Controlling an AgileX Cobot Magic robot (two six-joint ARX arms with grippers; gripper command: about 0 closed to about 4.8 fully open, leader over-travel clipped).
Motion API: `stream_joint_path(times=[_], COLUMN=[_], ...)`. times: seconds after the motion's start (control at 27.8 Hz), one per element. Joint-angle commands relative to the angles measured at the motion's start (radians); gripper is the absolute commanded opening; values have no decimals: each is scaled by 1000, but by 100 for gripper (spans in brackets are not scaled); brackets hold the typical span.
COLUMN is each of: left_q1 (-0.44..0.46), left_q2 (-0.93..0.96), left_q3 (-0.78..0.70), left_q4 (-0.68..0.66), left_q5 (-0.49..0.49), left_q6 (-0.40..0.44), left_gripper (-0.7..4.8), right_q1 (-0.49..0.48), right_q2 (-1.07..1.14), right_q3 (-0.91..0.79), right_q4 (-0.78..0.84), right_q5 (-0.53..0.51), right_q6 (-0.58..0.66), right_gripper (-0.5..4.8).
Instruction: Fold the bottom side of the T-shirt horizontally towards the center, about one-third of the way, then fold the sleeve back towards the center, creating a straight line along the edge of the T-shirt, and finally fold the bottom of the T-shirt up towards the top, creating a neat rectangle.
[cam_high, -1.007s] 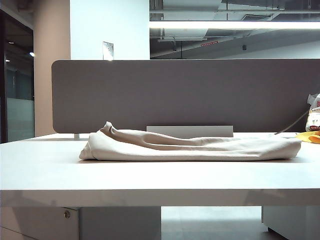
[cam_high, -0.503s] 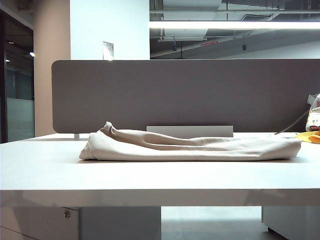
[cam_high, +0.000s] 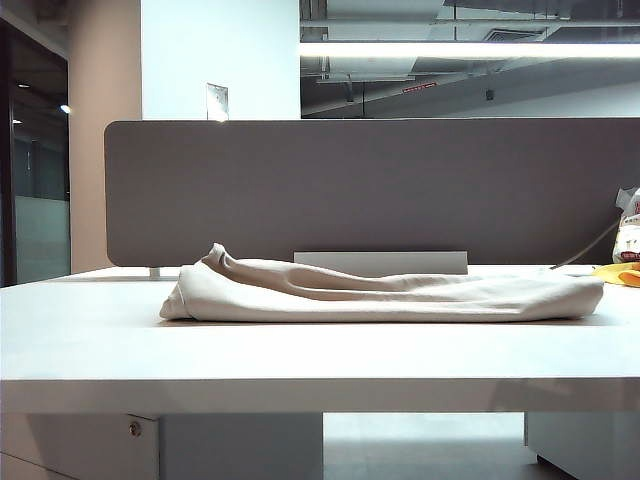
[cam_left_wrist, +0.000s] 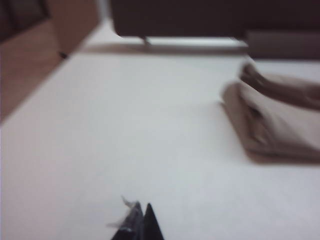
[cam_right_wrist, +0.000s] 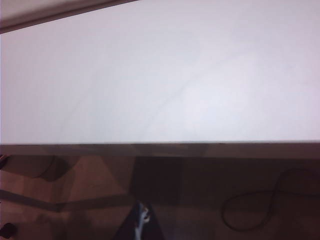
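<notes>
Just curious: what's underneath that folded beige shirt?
The T-shirt lies on the white table. Whatever lies beneath its folds is hidden. Both grippers, left gripper and right gripper, are shut, away from it.

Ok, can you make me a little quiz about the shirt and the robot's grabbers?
1. True or false: the T-shirt lies folded on the white table.
2. Are the left gripper's jaws open or shut?
3. What does the right gripper hold: A shirt, B nothing, C cable?

Key: 1 true; 2 shut; 3 B.
</notes>
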Motion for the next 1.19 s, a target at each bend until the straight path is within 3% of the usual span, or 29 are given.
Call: stream_joint_path(times=[0.04,0.18,0.43,1.19], left_q1=[95,204,212,211], left_q2=[-82,-167,-219,-219], left_q3=[-47,-56,-56,-56], left_q4=[2,-63,-240,-235], left_q5=[124,211,227,238], left_q6=[-29,-36,-36,-35], left_gripper=[-5,-5,-4,-5], right_q1=[1,1,1,1], right_q2=[0,0,0,0], right_q3=[-4,-4,-4,-4], right_q4=[10,11,10,18], right_q5=[-3,-3,-3,-3], right_q6=[-2,-2,-2,-2], right_gripper=[-1,-1,-1,-1])
